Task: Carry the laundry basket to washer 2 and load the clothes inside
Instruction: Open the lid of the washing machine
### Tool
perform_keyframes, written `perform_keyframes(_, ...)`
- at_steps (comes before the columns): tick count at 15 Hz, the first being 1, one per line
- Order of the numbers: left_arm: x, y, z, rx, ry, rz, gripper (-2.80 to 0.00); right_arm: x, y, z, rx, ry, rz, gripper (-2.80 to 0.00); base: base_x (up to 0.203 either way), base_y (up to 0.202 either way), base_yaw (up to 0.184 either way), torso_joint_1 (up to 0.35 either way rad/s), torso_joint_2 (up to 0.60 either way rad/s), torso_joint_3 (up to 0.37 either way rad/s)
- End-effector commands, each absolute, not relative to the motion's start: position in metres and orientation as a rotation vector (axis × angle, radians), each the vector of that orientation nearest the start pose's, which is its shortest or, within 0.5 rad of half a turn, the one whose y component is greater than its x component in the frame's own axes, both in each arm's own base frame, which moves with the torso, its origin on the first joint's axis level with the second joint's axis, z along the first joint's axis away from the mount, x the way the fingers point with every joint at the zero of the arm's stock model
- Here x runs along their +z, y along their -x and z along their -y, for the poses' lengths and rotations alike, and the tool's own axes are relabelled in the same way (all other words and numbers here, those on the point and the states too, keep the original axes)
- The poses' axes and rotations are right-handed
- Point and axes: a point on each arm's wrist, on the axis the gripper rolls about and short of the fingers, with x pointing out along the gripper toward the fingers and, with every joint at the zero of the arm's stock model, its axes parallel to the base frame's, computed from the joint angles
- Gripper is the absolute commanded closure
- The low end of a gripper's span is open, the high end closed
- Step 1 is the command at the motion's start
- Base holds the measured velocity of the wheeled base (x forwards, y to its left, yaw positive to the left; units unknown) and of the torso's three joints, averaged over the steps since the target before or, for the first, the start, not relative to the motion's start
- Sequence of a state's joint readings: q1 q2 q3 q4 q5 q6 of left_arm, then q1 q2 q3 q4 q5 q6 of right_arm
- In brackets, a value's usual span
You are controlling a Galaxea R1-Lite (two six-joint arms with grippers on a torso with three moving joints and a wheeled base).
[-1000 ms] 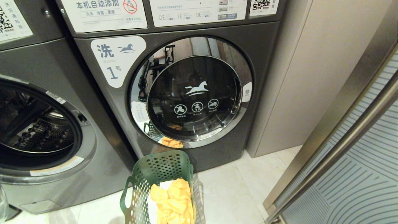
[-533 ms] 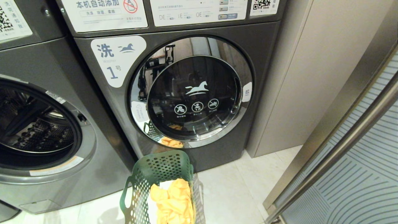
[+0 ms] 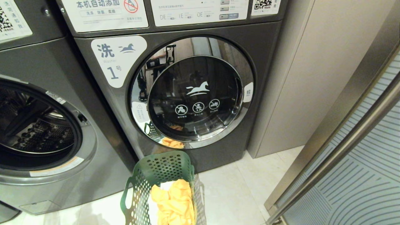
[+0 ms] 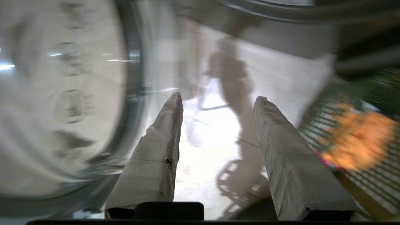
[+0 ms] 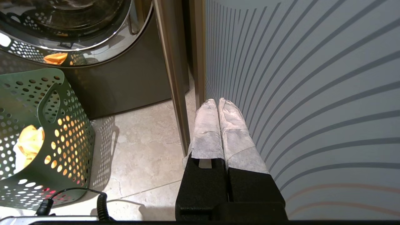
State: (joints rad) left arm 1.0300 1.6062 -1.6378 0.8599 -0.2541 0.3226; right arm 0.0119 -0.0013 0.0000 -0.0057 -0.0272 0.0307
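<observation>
Left claw [image 4: 215, 100]: my fingers stand apart with nothing between them, above pale floor tile beside the open washer's [image 3: 40, 131] round door ring; the laundry basket [image 3: 162, 175] lies off to one side of it. That basket stands on the floor directly before the closed washer marked "1" [image 3: 200, 93], with the mustard-yellow garment [image 3: 173, 203] on top inside. Right claw [image 5: 218, 104]: clenched, empty, against the striped panel [image 5: 312, 93], well apart from the basket.

Clothes [image 3: 173, 203] in basket [image 3: 162, 165] before washer [image 3: 187, 93]
</observation>
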Motion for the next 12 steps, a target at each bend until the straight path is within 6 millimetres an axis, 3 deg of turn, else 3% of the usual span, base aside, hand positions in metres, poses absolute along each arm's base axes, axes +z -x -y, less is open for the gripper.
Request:
perform_keyframes(1, 0.287, -0.15, -0.247, 0.825, 0.153, -0.901, 0.0, 0.076, 0.023, 0.001, -0.015, -0.031, 0.006, 0.0, 0.0, 0.0, 0.0, 0.0, 0.0, 0.0)
perform_keyframes(5, 0.289, -0.164, -0.269, 0.937, 0.063, -0.894, 0.0, 0.076, 0.023, 0.001, -0.015, -0.031, 0.006, 0.0, 0.0, 0.0, 0.0, 0.0, 0.0, 0.0)
perform_keyframes(12, 0.299, -0.163, -0.297, 1.176, 0.006, -0.792, 0.0, 0.076, 0.023, 0.001, -0.015, -0.031, 0.006, 0.0, 0.0, 0.0, 0.0, 0.0, 0.0, 0.0)
